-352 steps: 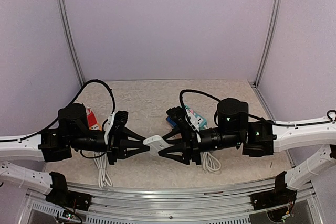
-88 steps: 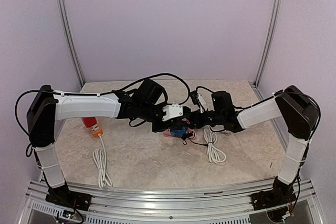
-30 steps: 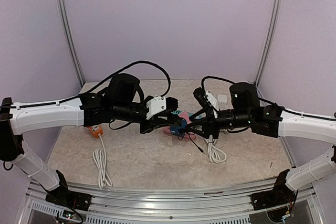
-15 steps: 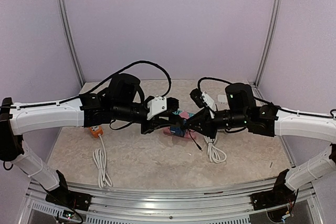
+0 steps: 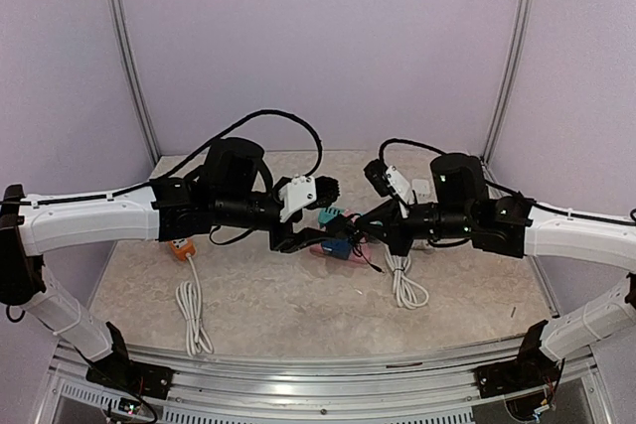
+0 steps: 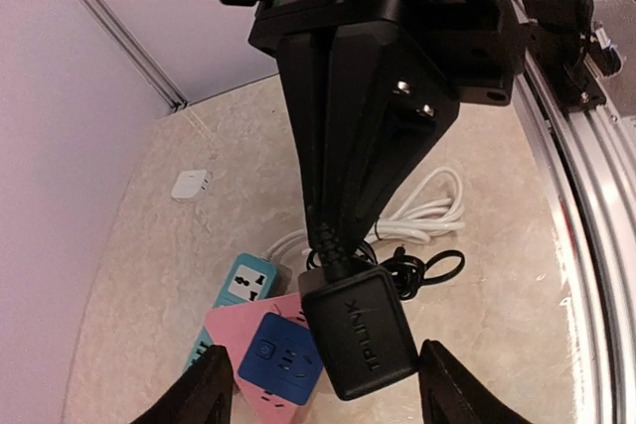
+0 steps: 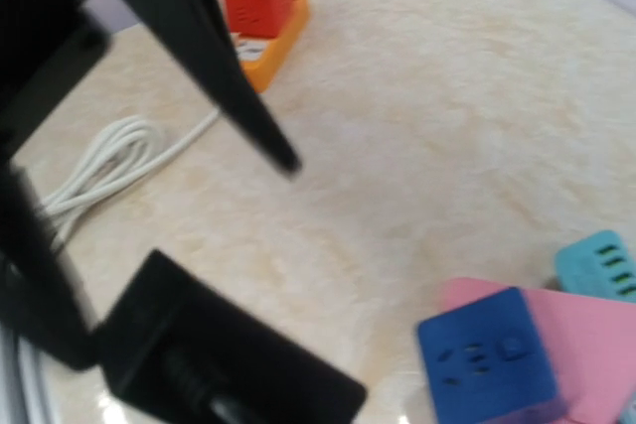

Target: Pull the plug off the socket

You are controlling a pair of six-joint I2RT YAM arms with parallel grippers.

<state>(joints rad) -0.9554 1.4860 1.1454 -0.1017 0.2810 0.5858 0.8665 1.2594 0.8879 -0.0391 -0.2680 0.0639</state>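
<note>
Spreading under everything, the counter point(image 5: 248, 295) carries the lot. From 9 o'clock the left hand point(image 5: 303, 238) stands wide open, holding nothing; from 3 o'clock the right hand point(image 6: 328, 233) looks clamped on the black plug point(image 6: 360, 345). On the pink strip point(image 6: 227, 329) sits the blue socket point(image 6: 280, 359), its slots showing bare, and the plug hangs above it. The plug is likely a light, rigid, smooth-skinned brick; its flat sides offer surer hold than the thin cord point(image 6: 427, 270).
</note>
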